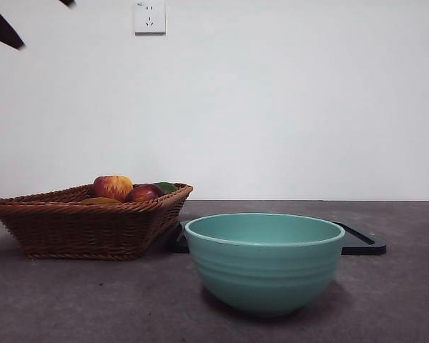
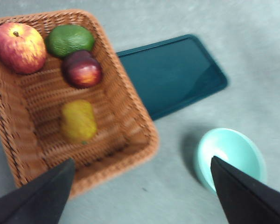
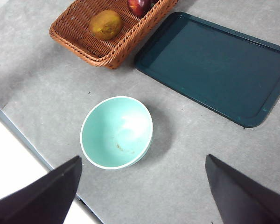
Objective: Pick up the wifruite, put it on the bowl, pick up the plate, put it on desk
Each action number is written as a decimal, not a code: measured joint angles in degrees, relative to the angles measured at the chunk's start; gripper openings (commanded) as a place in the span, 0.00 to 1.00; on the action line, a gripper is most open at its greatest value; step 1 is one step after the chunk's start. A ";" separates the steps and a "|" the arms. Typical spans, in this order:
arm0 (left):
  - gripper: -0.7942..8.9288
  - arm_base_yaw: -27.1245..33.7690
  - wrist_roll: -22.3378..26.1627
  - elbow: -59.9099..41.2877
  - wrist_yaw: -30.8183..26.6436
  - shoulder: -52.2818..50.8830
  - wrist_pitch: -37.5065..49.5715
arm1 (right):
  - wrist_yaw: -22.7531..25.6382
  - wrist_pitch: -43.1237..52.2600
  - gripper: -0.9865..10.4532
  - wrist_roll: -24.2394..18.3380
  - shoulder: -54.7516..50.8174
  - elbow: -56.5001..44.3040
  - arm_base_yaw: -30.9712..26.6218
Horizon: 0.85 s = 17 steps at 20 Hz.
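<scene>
Plainly, my left claw (image 2: 140,196), jaws spread and empty, hung nearer the kiwifruit (image 2: 78,121), which lay in the wicker basket (image 2: 135,121), long axis twelve-to-six; the right claw (image 3: 142,196) gaped over the bowl (image 3: 116,132).

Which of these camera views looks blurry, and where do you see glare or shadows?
Left wrist view: soft and smeared, the wicker basket and kiwifruit lack crisp edges, and a bright glare spot sits inside the bowl. Right wrist view: sharper, with a soft shadow beside the bowl and a pale sheen inside it. Front view: clear, even light, a faint shadow under the bowl.
</scene>
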 measured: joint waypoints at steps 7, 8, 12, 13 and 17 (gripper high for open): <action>0.55 -3.96 2.23 3.78 -9.31 17.64 4.76 | 0.02 0.00 0.46 0.09 0.00 0.00 0.00; 0.55 -4.00 2.40 3.78 -9.90 19.67 5.90 | 0.02 0.00 0.46 0.09 0.00 0.00 0.00; 0.55 -3.98 3.21 3.80 -12.20 27.36 9.92 | 0.02 0.00 0.46 0.09 0.00 0.00 0.00; 0.55 -3.98 3.45 3.80 -13.11 29.07 10.58 | 0.02 -0.02 0.46 0.09 0.00 0.00 0.00; 0.55 -3.98 4.48 3.80 -13.79 35.15 13.09 | 0.02 0.00 0.46 0.11 0.00 0.00 0.00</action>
